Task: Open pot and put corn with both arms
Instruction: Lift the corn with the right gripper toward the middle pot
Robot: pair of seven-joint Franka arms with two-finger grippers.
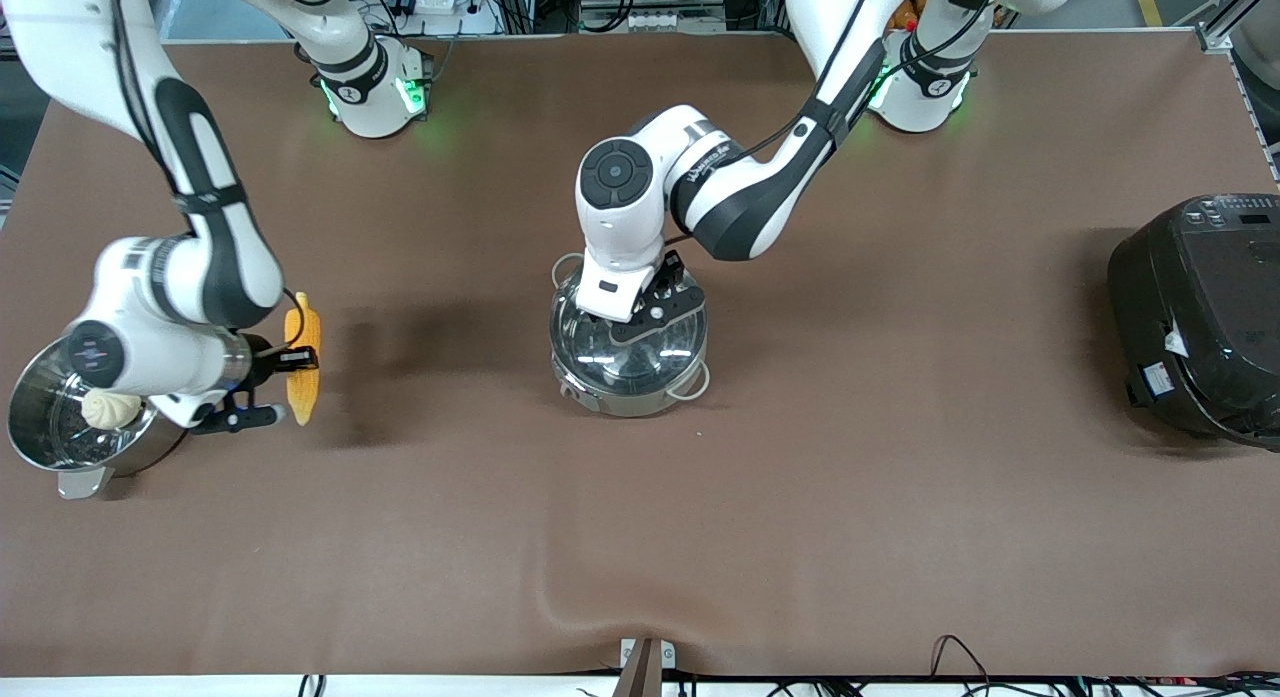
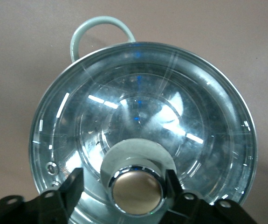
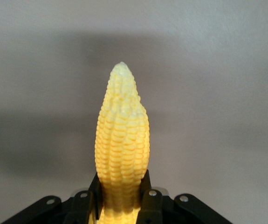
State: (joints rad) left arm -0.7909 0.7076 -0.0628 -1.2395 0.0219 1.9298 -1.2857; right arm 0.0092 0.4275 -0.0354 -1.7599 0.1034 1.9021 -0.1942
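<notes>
Over the pot (image 1: 628,372), the left gripper (image 2: 123,186) straddles the lid knob (image 2: 136,190) — seemingly not yet clamped. Beside the steamer pot (image 1: 60,432), the right gripper (image 3: 122,198) pinches the corn (image 3: 122,149).

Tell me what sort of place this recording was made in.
Probably a robotics lab set up for kitchen practice: two arms bolted to a brown-covered table, cookware like the pot and rice cooker, and cables and power strips along its edges.

Front camera looks down from high across the tabletop (image 1: 640,537); wrist cameras sit close above the pot (image 2: 143,140) and the corn (image 3: 122,140), both also in the front view
</notes>
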